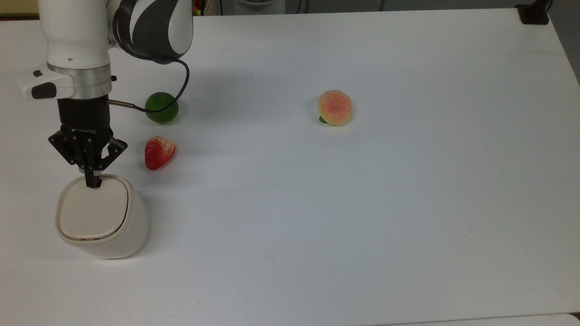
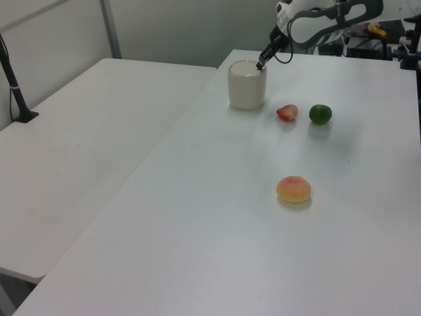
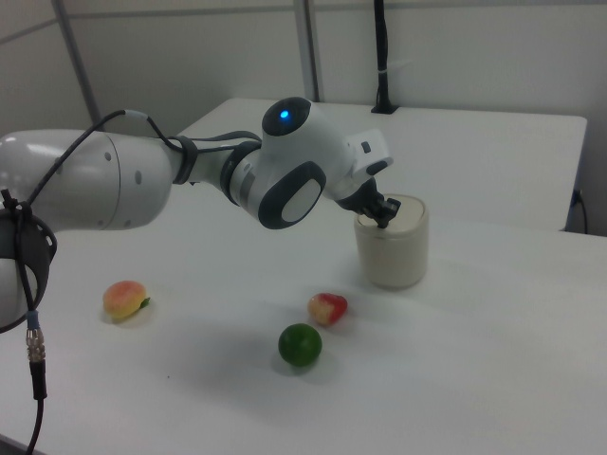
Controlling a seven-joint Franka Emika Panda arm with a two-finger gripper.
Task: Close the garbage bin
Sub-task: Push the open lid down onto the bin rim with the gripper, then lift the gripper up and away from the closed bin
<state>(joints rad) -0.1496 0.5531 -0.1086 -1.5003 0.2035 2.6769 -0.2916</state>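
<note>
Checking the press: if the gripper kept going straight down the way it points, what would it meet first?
The bin: the shut gripper points down at the edge of its lid and looks to be touching it already, though contact is hard to confirm.

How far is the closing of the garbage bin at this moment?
Done: the lid lies flat on the garbage bin, with no gap showing. In hand: the gripper, fingers together, rests its tips on the lid's edge. Left: only lifting the gripper away, it seems.
</note>
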